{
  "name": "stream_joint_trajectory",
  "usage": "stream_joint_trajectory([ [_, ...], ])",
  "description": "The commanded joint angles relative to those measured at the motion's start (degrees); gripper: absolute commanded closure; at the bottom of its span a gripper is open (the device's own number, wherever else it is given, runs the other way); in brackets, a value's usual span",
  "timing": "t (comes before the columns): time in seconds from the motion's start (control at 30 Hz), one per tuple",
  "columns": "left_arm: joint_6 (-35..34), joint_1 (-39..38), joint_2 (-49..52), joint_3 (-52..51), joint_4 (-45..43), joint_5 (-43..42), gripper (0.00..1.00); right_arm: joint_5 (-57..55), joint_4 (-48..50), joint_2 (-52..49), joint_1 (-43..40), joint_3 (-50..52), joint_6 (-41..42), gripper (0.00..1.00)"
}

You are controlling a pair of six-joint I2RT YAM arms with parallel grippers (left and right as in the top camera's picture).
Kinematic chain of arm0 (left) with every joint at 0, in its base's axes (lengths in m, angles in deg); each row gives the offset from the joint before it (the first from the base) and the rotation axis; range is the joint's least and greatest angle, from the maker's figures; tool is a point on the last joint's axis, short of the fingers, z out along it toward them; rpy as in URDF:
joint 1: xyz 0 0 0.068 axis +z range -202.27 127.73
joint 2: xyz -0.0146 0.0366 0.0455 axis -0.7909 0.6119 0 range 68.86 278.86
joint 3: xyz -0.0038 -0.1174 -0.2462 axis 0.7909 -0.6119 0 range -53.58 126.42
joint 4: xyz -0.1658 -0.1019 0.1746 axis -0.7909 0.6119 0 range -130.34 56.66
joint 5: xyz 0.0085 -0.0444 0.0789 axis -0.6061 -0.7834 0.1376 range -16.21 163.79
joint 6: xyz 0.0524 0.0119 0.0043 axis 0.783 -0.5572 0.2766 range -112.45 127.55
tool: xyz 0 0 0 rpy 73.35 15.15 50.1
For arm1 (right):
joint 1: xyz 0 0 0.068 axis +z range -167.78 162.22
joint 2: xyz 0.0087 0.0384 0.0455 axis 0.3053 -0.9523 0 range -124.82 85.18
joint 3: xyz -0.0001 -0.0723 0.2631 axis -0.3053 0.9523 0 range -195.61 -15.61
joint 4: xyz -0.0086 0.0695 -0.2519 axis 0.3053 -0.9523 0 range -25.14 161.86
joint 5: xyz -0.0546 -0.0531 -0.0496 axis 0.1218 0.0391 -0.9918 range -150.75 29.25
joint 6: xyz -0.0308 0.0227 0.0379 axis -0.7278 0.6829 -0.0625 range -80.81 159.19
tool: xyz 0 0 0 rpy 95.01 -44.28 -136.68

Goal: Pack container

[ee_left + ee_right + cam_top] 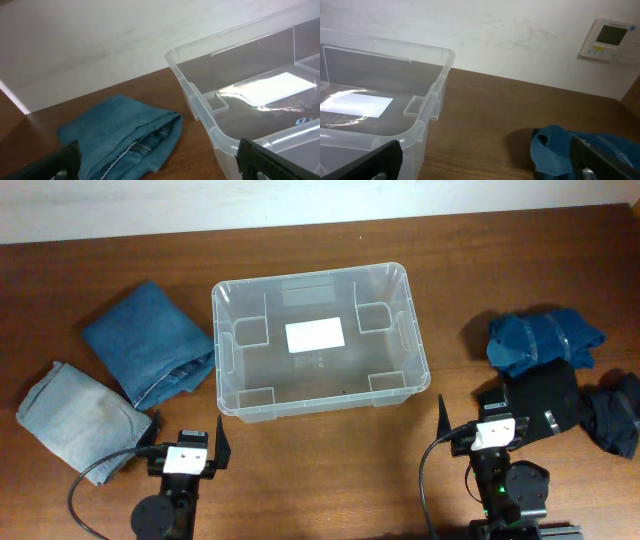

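Overhead, container: the clear container (222,350) sits mid-surface, nearer the far edge, with only its white label inside.
Overhead, left side: folded blue jeans (150,345) lie just beside the container's left wall; a pale grey folded garment (75,415) lies toward the left edge.
Overhead, right side: a crumpled blue garment (540,340) and a black garment (560,400) are bunched toward the right edge.
Overhead, arms: the left gripper (188,435) and the right gripper (480,418) wait at the near edge, both spread and holding nothing.
Left wrist: the jeans' folded edge faces the camera, with the container's rolled rim close on the right.
Right wrist: the container's corner is at left and the blue garment at lower right, bare surface between them.
Step in hand: likely a first pick, nothing being packed yet.
Doing it well: pinch the jeans through every layer at the fold so they stay folded, lift clear of the rim, and lay them flat against one wall to leave room.
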Motion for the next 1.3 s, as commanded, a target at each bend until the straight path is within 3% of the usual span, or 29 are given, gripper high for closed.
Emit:
stream_joint_trajectory([
  [0.0,0.7,-0.3,0.1,0.0,0.5,-1.0,0.01,-0.9,-0.4,0.1,-0.1,0.3,0.0,0.02],
  [0.37,0.7,-0.3,0.1,0.0,0.4,-1.1,0.0,-0.4,-0.4,0.1,-0.1,0.3,0.2,0.02],
  [0.53,0.5,-0.3,0.1,0.0,0.0,-1.1,0.0,-0.4,-0.2,0.1,-0.1,0.0,11.9,0.01],
  [0.67,-12.2,-0.3,0.2,1.6,-1.7,-1.0,0.0,-0.9,-5.5,-0.3,-0.2,-4.1,14.2,0.02],
  [0.77,-16.2,-0.3,1.6,5.5,0.8,-1.0,0.01,-3.2,-12.5,-2.6,-0.2,-11.0,14.3,0.01],
  [0.97,-16.1,-0.3,13.4,18.1,4.4,1.4,0.01,-4.3,-31.5,-18.7,-0.2,-31.0,14.3,0.02],
  [1.27,-16.1,-0.2,42.8,42.1,19.2,3.0,0.0,-4.3,-54.5,-51.3,-0.2,-61.1,13.9,0.02],
])
